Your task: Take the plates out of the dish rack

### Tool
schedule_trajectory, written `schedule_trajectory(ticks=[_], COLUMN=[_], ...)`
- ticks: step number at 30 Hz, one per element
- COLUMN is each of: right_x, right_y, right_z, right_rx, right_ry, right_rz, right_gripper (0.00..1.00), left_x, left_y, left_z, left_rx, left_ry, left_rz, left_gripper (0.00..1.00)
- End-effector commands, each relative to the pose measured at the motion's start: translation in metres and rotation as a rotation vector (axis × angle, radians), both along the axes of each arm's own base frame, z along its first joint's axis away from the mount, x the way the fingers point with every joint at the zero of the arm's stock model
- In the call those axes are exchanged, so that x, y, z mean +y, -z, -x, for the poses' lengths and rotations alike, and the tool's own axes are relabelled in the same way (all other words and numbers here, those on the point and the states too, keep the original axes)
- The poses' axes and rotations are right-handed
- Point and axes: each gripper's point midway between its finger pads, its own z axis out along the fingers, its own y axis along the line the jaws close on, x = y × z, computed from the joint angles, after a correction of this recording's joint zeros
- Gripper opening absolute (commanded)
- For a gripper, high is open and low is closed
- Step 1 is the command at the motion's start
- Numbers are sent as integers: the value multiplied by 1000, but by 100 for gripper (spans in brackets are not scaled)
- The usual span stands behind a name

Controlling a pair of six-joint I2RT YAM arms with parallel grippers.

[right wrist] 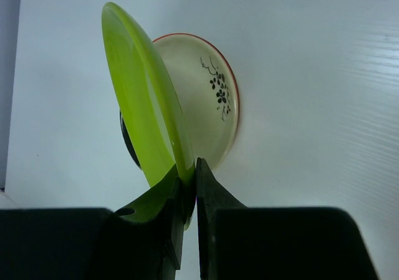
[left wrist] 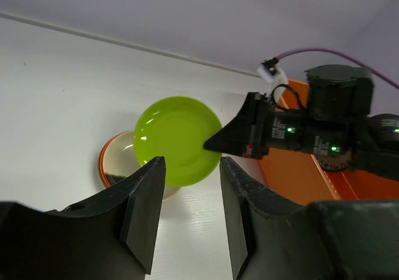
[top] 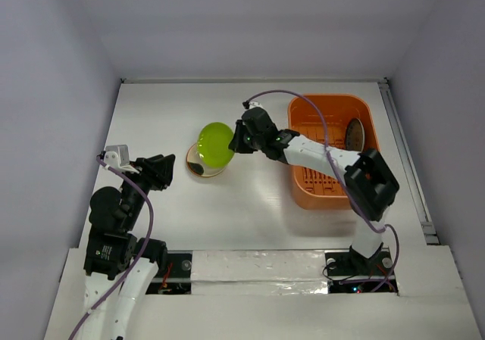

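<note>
Yellow-green plate (top: 214, 145) is off the dish rack (top: 318, 196) and held tilted on edge over the middle of the white desk (top: 250, 204). The right pincer (top: 236, 139) is clamped on its rim, with both fingers pressed against the thin edge in the right wrist view.

Directly beneath it, a cream plate (right wrist: 206, 99) with an orange-red rim and a small dark floral motif lies flat on the desk. A dark patch of its pattern shows partly on that one. Whether the held plate touches this plate cannot be told.

The orange dish rack sits at the desk's right side, with one brownish plate (top: 354, 134) standing on edge inside near its far right wall.

The left pincer (top: 163, 170) hovers left of the cream plate, fingers apart and holding nothing.
</note>
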Motion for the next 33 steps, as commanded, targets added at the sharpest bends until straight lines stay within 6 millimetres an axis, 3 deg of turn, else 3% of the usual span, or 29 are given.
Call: schedule_trajectory(ticks=[1, 7, 12, 15, 19, 20, 23, 25, 27, 29, 30, 31, 32, 33], right_x=[46, 59, 66, 63, 48, 42, 28, 12, -5, -32, -51, -69, -96, -126], right_y=[-43, 0, 16, 18, 17, 15, 4, -6, -12, -39, -45, -57, -83, -93], right_z=[-12, -10, -2, 4, 11, 9, 14, 15, 16, 13, 14, 12, 10, 4], right_rx=[-31, 55, 93, 84, 65, 52, 25, -9, -29, -110, -127, -166, -210, -244], right_ry=[-51, -65, -98, -127, -121, -105, -98, -69, -39, 37, 87, 143, 217, 323], right_rz=[-222, -242, -229, -158, -69, -50, -19, 29, 76, 126, 177, 216, 221, 270], right_gripper=[3, 7, 18, 27, 57, 69, 77, 78, 76, 60, 46, 14, 3, 0], left_x=[0, -1, 0, -1, -1, -1, 0, 0, 0, 0, 0, 0, 0, 0], left_y=[-10, -9, -9, -9, -10, -10, -11, -11, -12, -12, -13, -13, -13, -13], left_z=[-3, -3, -3, -3, -2, -2, -1, -1, 0, 0, 1, 1, 1, 1], left_rx=[-38, -38, -38, -37, -42, -43, -47, -47, -50, -52, -55, -56, -55, -58], left_ry=[-4, 2, 0, 2, 2, 2, 0, 0, 0, 0, 0, 0, -1, 0], left_rz=[10, 10, 10, 8, 9, 11, 12, 12, 12, 13, 13, 14, 13, 12], left_gripper=[37, 37, 37, 37, 37, 37, 37, 37, 37, 37, 37, 37, 37, 37])
